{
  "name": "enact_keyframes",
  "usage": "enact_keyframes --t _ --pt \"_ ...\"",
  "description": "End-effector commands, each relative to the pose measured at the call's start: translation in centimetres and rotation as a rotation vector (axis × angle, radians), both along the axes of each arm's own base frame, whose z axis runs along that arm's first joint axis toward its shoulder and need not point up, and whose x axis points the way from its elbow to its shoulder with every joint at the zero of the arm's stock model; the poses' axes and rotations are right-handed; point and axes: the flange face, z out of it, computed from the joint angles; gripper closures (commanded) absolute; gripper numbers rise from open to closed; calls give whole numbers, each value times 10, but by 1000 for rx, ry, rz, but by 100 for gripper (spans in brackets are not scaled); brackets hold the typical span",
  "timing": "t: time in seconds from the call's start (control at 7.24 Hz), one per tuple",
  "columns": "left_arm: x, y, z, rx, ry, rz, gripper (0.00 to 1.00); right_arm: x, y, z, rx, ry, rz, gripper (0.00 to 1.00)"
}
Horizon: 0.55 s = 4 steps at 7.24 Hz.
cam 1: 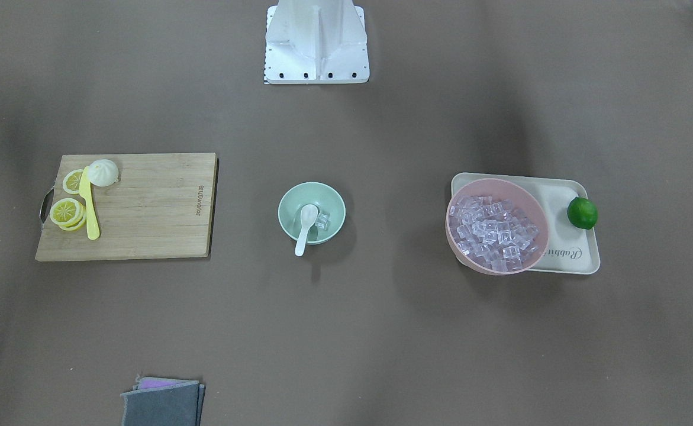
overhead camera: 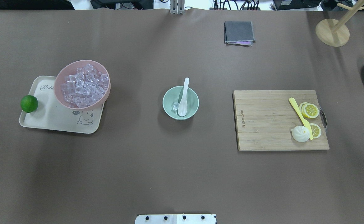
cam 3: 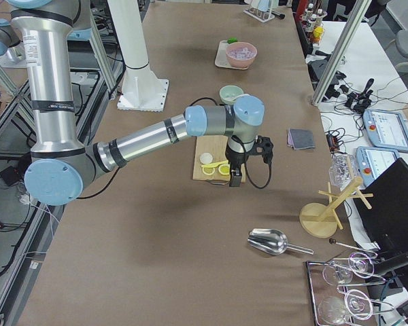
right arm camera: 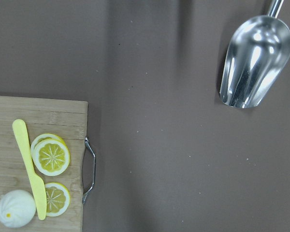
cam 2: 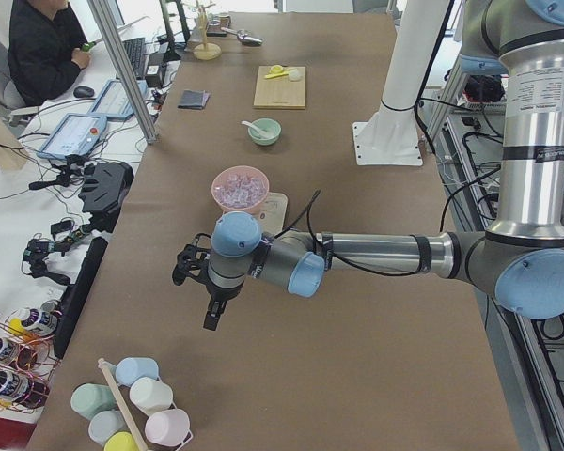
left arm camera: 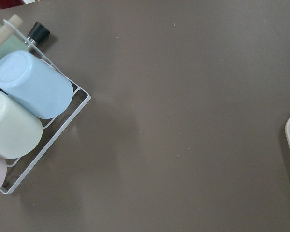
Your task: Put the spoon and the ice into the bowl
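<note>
The mint-green bowl [cam 1: 297, 199] stands mid-table, also in the overhead view [overhead camera: 192, 100]. The white spoon [cam 1: 306, 226] lies with its scoop in the bowl and its handle over the rim [overhead camera: 184, 95]. A clear ice cube [cam 1: 322, 221] sits in the bowl beside the scoop [overhead camera: 175, 107]. More ice [cam 1: 494, 228] fills the pink bowl [overhead camera: 56, 87]. My left gripper [cam 2: 211, 318] hangs over the table's end by a cup rack, far from the bowl. My right gripper [cam 3: 235, 178] is over bare table between the cutting board and the metal scoop. I cannot tell whether either is open or shut.
The pink bowl stands on a cream tray [overhead camera: 54, 119] with a lime [overhead camera: 29, 103]. A wooden cutting board [overhead camera: 269, 121] holds lemon slices, a yellow knife [overhead camera: 300, 117] and a bun. A grey cloth [overhead camera: 239, 32], a metal scoop [right arm camera: 253, 60] and a cup rack [left arm camera: 24, 111] lie around.
</note>
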Motion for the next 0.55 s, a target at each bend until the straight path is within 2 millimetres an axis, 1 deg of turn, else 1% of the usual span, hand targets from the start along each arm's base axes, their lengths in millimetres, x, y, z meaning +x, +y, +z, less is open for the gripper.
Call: enact_keyframes --t 0.0,0.14,0.28,0.41 --pt "-1 -5 0 -21 -13 -29 2 28 4 67 -48 -25 -22 0" --pt "-1 -10 -11 -52 7 -86 2 38 9 91 -28 -28 -51 0" --pt "-1 -5 -8 -58 7 -85 2 39 20 108 -53 -27 -53 0" --pt "-1 -6 -6 -60 5 -83 2 39 25 115 -28 -23 -48 0"
